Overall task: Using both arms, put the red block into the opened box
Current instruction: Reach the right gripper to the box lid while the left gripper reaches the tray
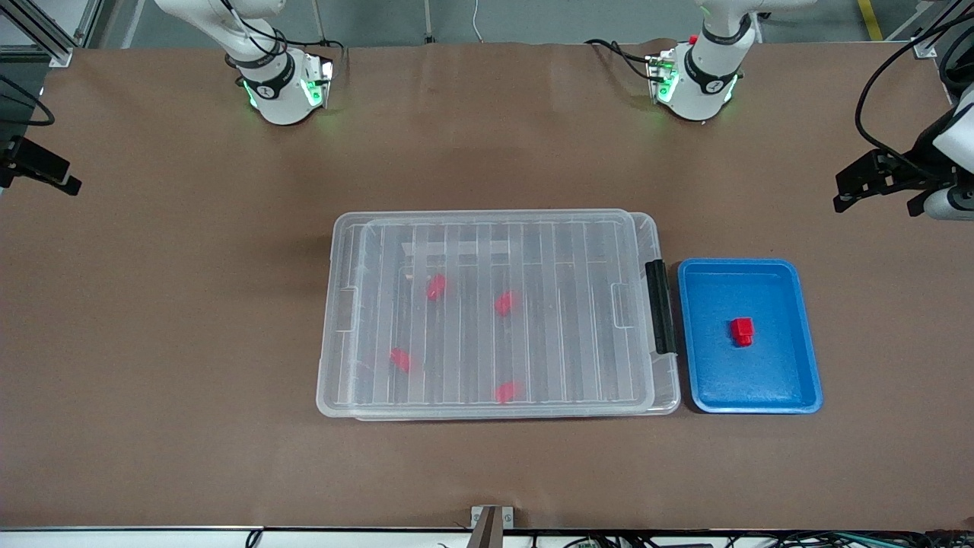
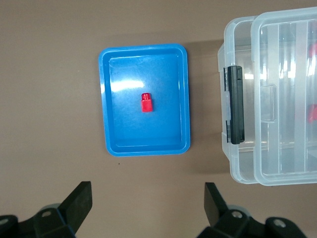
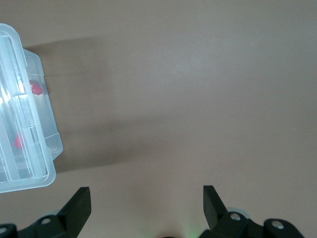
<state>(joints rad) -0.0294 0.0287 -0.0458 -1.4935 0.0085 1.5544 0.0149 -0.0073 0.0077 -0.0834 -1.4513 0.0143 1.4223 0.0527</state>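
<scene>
On brown table (image 1: 190, 342), box (image 1: 487, 316) beside blue tray (image 1: 799, 365).

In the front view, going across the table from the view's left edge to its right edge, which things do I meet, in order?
right gripper → box → black end latch → blue tray holding the red block → left gripper

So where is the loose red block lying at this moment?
In the front view, the red block lies near the middle of the blue tray, which sits beside the box's black latch, toward the left arm's end of the table.
</scene>
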